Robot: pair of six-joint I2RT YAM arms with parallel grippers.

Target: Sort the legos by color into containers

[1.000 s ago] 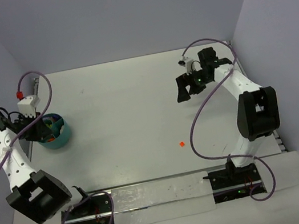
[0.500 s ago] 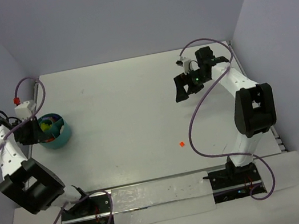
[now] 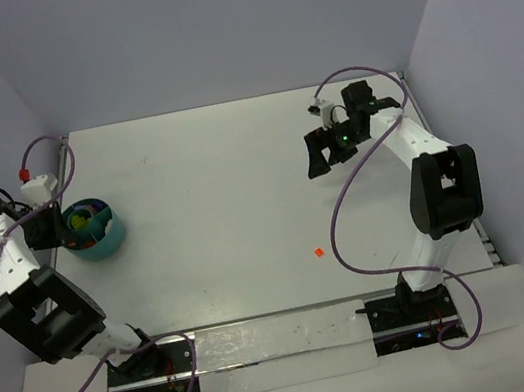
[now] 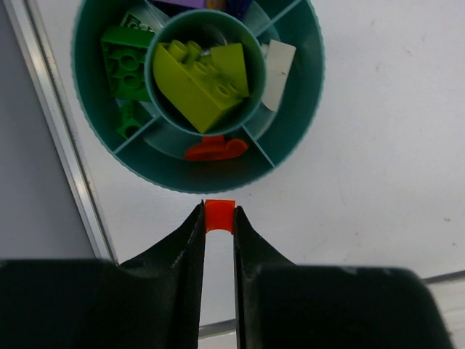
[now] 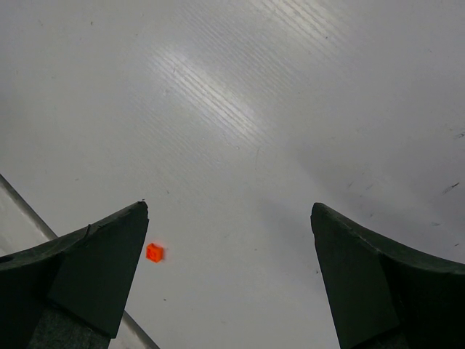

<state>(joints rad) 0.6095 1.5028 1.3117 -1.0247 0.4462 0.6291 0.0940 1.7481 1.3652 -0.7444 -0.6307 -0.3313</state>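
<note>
The teal bowl stands at the table's left; in the left wrist view its rim surrounds lime green bricks in the middle cup, dark green bricks, a white piece and an orange piece in outer compartments. My left gripper is shut on a small orange brick, held just outside the bowl's near rim. It also shows in the top view, left of the bowl. My right gripper is open and empty, high over the table's right. A tiny orange brick lies near the table's front edge, right of centre, and shows in the right wrist view.
A metal rail runs along the table's left edge beside the bowl. Purple cables loop from both arms. Grey walls close in the left, back and right sides.
My left gripper has drawn back to the left, off the bowl, with the orange brick in it. The right gripper has stayed still.
</note>
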